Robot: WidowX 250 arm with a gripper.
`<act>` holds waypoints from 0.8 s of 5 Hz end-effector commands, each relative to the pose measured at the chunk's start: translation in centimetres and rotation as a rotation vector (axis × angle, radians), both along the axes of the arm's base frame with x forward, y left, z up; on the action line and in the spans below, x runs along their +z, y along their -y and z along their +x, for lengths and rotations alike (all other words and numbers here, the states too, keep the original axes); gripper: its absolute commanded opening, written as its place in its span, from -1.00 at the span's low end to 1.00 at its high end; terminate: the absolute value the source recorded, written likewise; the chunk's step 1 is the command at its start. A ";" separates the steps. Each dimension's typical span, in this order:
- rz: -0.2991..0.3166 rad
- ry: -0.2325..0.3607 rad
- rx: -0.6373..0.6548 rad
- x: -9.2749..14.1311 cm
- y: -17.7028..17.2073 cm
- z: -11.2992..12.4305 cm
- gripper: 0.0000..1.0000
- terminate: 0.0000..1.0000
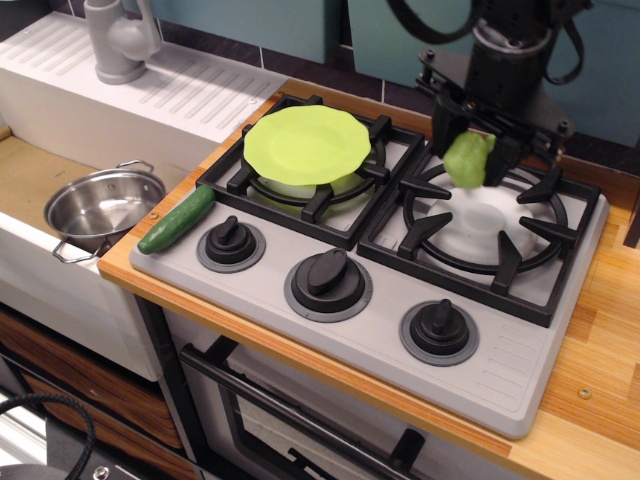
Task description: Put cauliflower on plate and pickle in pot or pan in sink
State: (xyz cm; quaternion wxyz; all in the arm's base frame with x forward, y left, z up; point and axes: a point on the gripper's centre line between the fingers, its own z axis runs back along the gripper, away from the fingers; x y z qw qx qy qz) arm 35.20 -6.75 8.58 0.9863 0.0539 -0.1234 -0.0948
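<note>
My gripper (470,152) hangs over the back left of the right burner, shut on the pale-green lumpy cauliflower (468,160), which is held in the air. The lime-green plate (306,144) rests on the left burner grate, to the left of the gripper and apart from it. A dark green pickle (177,219) lies slantwise on the stove's front left corner. The shiny steel pot (100,208) stands in the tan sink (35,175), with nothing in it.
Black grates (500,215) cover both burners, and three black knobs (327,277) line the stove's front. A grey tap (118,40) stands on the ribbed white drainboard (190,90). A wooden counter (610,330) lies to the right of the stove.
</note>
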 end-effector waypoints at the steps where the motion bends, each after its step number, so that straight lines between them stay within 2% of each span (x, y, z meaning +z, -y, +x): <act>1: 0.001 0.095 -0.043 4.4 -3.2 1.1 -1.00 -1.00; 4: 0.001 0.092 -0.078 4.1 -6.4 2.0 -1.00 -1.00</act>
